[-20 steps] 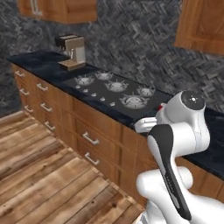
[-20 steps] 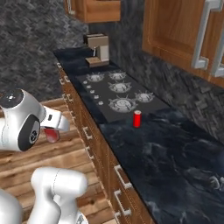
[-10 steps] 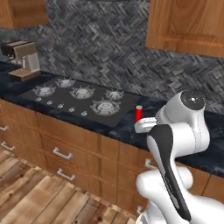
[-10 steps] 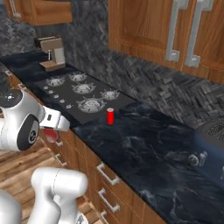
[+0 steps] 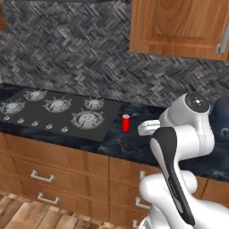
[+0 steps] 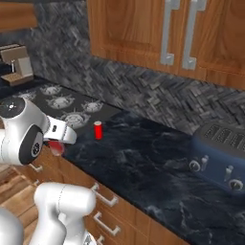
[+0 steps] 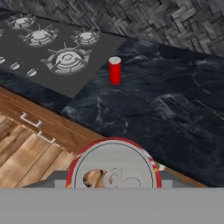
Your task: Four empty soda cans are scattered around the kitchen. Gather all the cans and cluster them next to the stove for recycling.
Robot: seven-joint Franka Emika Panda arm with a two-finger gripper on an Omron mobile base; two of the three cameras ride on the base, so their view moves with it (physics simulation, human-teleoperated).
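Upright, a red can (image 7: 114, 70) stands beside stove (image 7: 52, 52).

A home kitchen is showing here. A black gas stove (image 5: 53, 112) with silver burners is sitting flush in a dark marbled counter (image 6: 158, 167), with wooden drawers (image 5: 49, 174) running beneath it and wooden wall cabinets (image 6: 158, 33) hanging above. A grey herringbone tile backsplash (image 5: 80, 58) is lining the far wall, a toaster is standing at the right, a coffee machine (image 6: 15, 64) at the far left, and plank flooring (image 7: 30, 157) is lying below.
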